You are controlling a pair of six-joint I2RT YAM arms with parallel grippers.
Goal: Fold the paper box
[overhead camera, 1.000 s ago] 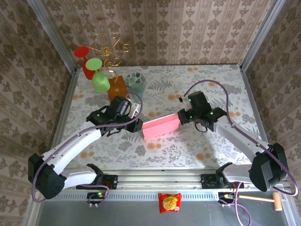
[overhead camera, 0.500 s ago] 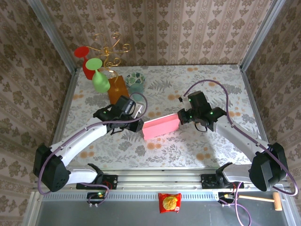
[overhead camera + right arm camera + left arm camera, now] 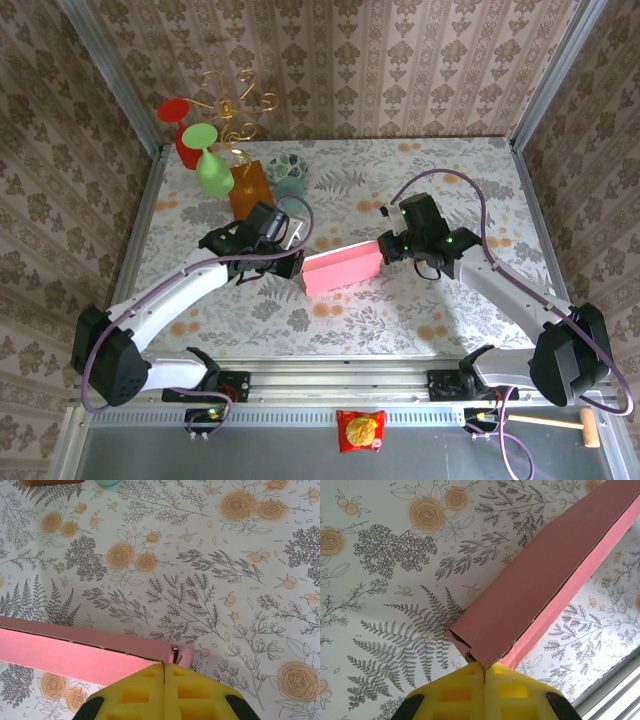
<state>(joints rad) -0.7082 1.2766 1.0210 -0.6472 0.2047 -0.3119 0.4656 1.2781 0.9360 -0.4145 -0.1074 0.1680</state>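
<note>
Floral table [image 3: 420,310], damask walls [image 3: 400,60]; mid-frame, paper box [image 3: 342,271] bridges left gripper [image 3: 297,265] and right gripper [image 3: 385,250], each pinching an end.

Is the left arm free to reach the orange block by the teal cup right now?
Probably not yet: the orange block sits close beyond the left fingers with bare table between, but they are shut on the paper box.

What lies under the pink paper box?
The flowered table shows along both long edges of the paper box, which the left gripper and right gripper pinch at its ends. The strip straight beneath it is covered, so unseen.
</note>
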